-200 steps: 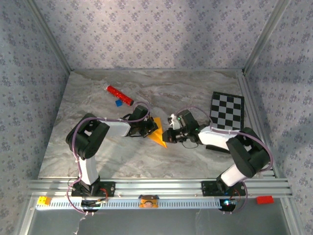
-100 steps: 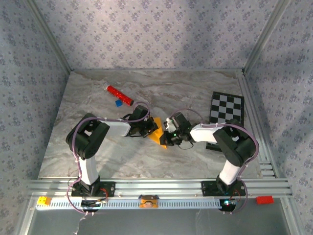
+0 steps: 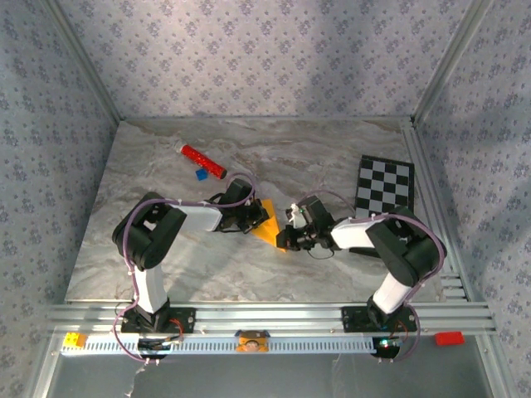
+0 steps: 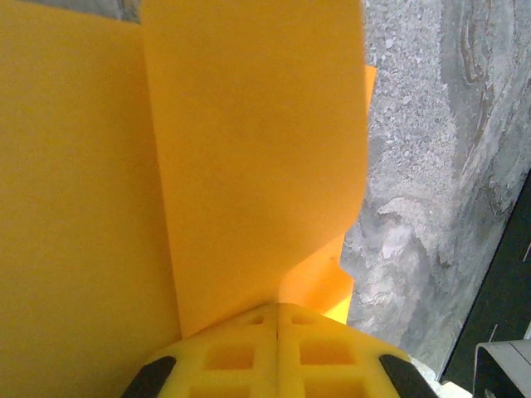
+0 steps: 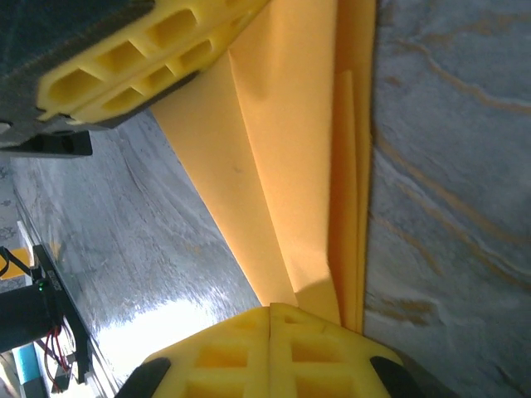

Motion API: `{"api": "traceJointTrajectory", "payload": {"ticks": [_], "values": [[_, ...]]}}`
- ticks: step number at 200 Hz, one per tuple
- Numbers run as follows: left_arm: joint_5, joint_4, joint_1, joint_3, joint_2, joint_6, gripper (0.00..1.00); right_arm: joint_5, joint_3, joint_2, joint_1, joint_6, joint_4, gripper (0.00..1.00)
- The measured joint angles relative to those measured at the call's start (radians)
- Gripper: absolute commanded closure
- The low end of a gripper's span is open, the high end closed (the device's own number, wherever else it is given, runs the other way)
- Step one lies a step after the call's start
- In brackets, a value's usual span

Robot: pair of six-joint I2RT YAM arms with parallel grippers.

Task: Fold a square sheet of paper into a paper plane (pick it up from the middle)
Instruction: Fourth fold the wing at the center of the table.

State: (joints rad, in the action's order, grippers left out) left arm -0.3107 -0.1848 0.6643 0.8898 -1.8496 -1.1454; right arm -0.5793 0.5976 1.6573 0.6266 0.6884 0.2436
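Currently, near the middle of the surface (image 3: 207,274), the right end effector (image 5: 270,313) and, just beyond it, the left end effector (image 4: 278,313) are both closed with tips against the folded paper (image 3: 270,224), so uneven pushing from either could probably skew the crease or slide the thin sheet away.

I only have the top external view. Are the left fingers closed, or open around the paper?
Observer: The left wrist view shows the left gripper closed, pads together, tips against the folded orange paper.
Operator: And the right one?
Observer: The right gripper is closed too, tips at a crease between folded layers.
Operator: How near are the two?
Observer: In the right wrist view the left gripper's fingers sit at the paper's far end, in the same shot.
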Motion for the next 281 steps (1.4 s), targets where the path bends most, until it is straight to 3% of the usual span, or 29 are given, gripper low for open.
{"api": "traceJointTrajectory", "payload": {"ticks": [93,151,213,281], "values": [[0.0,0.0,0.0,0.0,0.0,0.0,1.0,0.026,-0.072,-0.122,-0.007,-0.076,-0.124,1.0],[0.0,0.0,0.0,0.0,0.0,0.0,1.0,-0.005,-0.021,-0.232,-0.012,-0.076,-0.216,1.0],[0.0,0.0,0.004,0.0,0.0,0.0,1.0,-0.027,0.168,-0.056,-0.012,-0.076,-0.223,1.0],[0.0,-0.001,0.004,0.0,0.0,0.0,1.0,0.031,0.292,0.08,-0.004,-0.078,-0.3,1.0]]}}
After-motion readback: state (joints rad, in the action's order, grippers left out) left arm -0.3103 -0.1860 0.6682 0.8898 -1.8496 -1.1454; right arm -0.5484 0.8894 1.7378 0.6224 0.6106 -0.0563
